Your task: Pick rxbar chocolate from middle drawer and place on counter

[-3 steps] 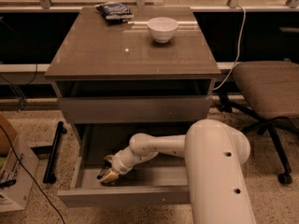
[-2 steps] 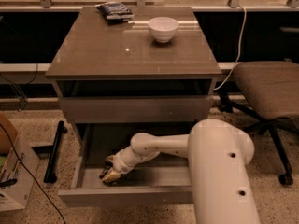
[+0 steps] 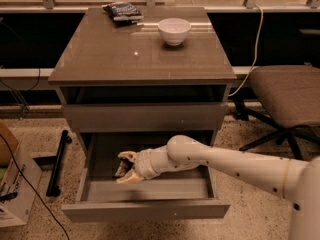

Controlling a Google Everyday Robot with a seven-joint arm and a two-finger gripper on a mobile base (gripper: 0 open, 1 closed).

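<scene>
The middle drawer (image 3: 145, 210) is pulled open below the counter (image 3: 100, 54). My gripper (image 3: 128, 167) reaches into its left part from the right, on the white arm (image 3: 210, 159). The pale fingers (image 3: 131, 177) stand on either side of a small dark bar with pale patches, the rxbar chocolate (image 3: 121, 168), and are shut on it. The bar sits well above the drawer floor near the left wall. Part of the bar is hidden by the fingers.
A white bowl (image 3: 174, 30) and a blue-black snack bag (image 3: 122, 11) lie on the back of the counter. A closed drawer front (image 3: 145, 116) is above the open one. An office chair (image 3: 290, 91) stands to the right, a cardboard box (image 3: 15, 184) and a black tube (image 3: 57, 161) to the left.
My gripper has moved well up inside the drawer, with the dark bar between its fingers.
</scene>
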